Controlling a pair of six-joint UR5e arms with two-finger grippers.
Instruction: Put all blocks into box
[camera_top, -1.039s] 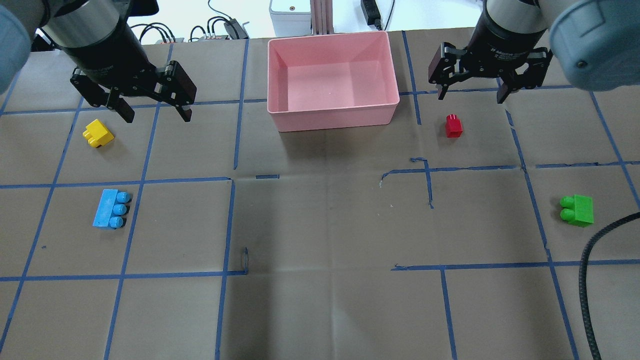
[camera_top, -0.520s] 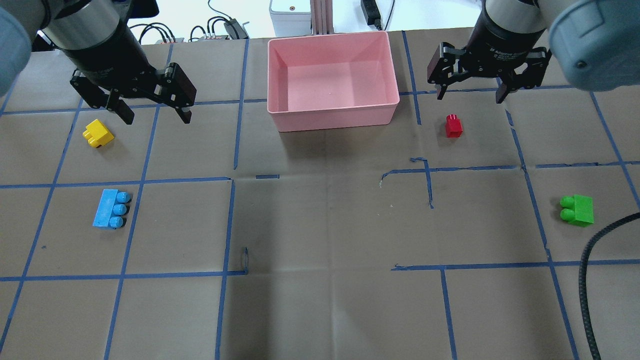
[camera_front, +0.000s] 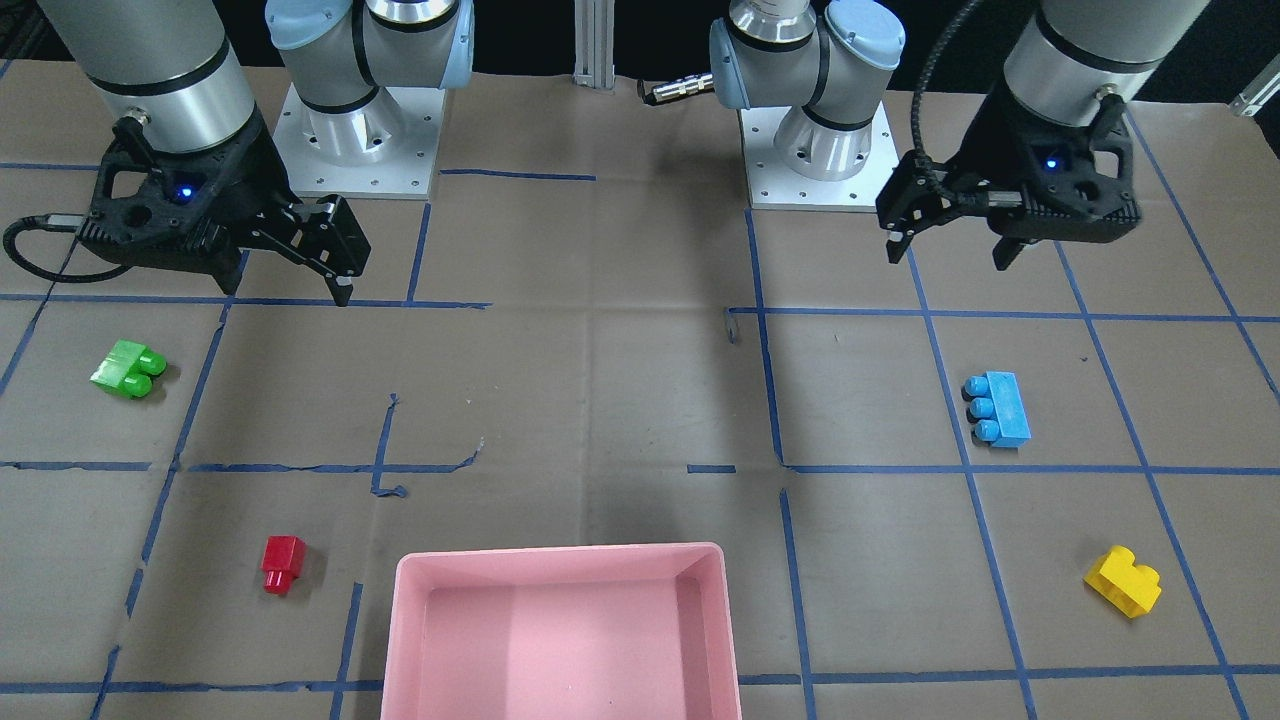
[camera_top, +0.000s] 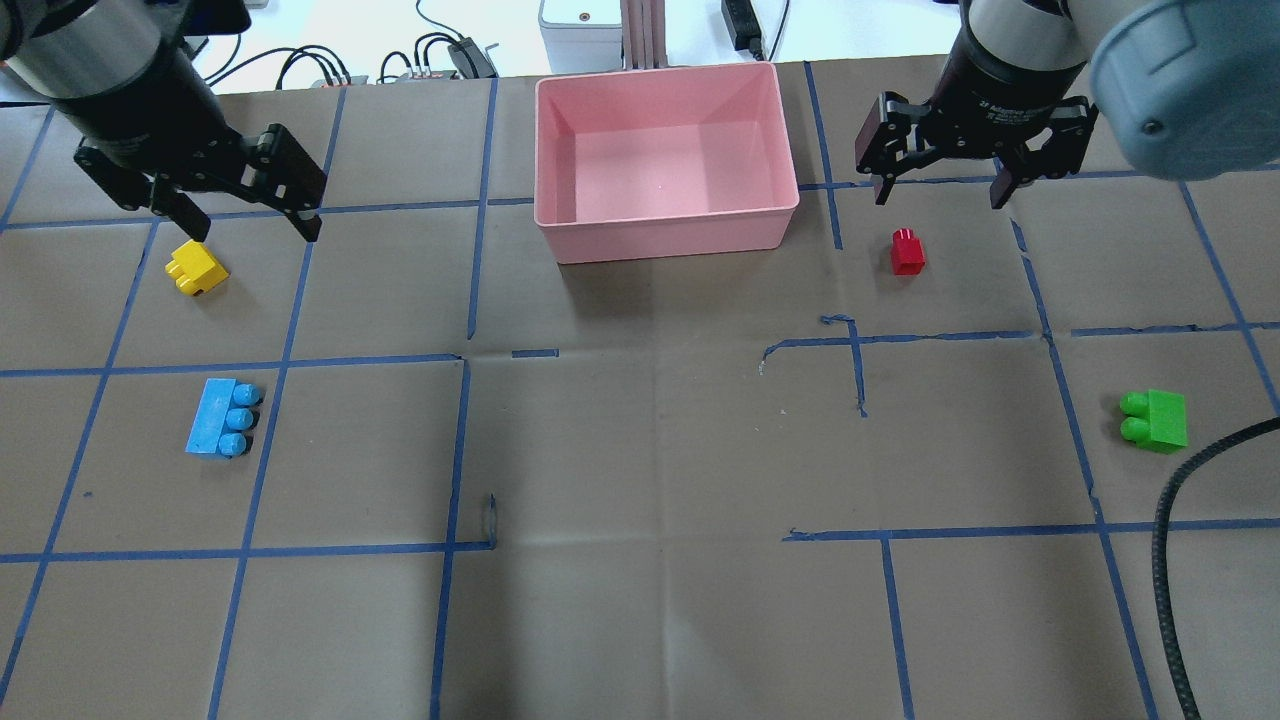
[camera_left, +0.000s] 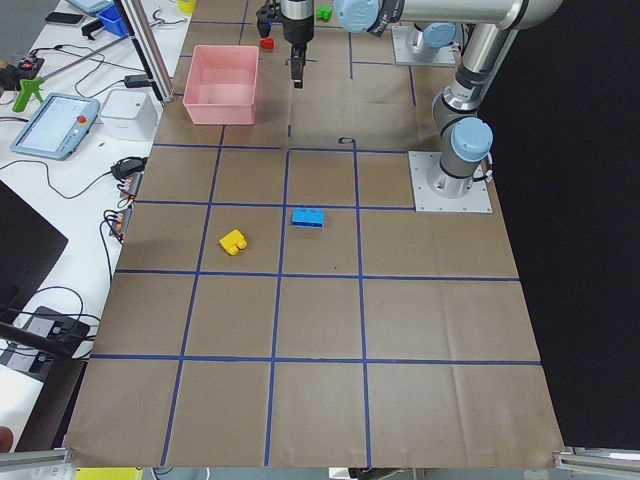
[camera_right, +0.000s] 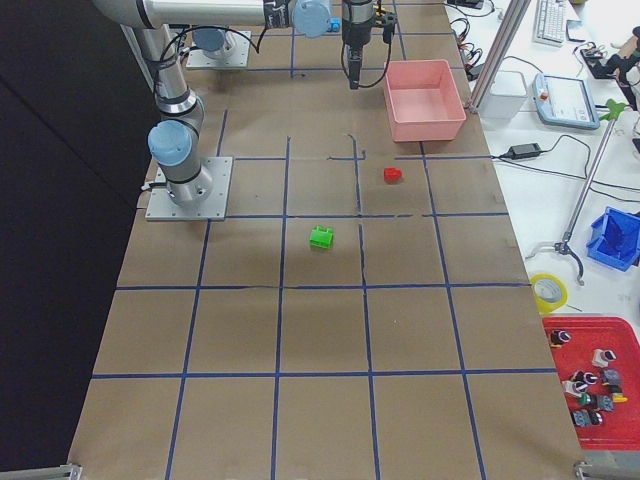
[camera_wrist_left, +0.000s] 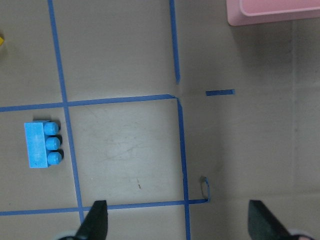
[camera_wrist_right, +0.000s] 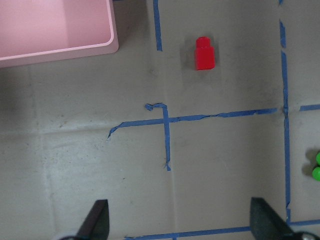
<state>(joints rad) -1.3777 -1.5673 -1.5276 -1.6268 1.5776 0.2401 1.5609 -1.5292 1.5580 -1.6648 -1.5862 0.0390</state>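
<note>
The pink box (camera_top: 665, 225) stands empty at the table's far middle. The yellow brick (camera_top: 196, 268) lies at the far left, with the light-blue brick (camera_top: 220, 418) nearer the robot. The red brick (camera_top: 908, 251) lies right of the box and the green brick (camera_top: 1157, 420) at the right edge. My left gripper (camera_top: 253, 230) is open and empty, hovering high, well right of the yellow brick and nearer the robot. My right gripper (camera_top: 939, 198) is open and empty, high over the table, on the robot's side of the red brick. The left wrist view shows the blue brick (camera_wrist_left: 42, 145); the right wrist view shows the red brick (camera_wrist_right: 204, 53).
A black ribbed cable (camera_top: 1170, 560) curves over the table's near right corner. Blue tape lines grid the brown paper cover. Both arm bases (camera_front: 355, 130) stand at the robot's side. Cables and a white device (camera_top: 580, 30) lie beyond the far edge.
My left gripper has moved left, closer to the yellow brick, and stays open. My right gripper has hardly moved. No brick has moved.
</note>
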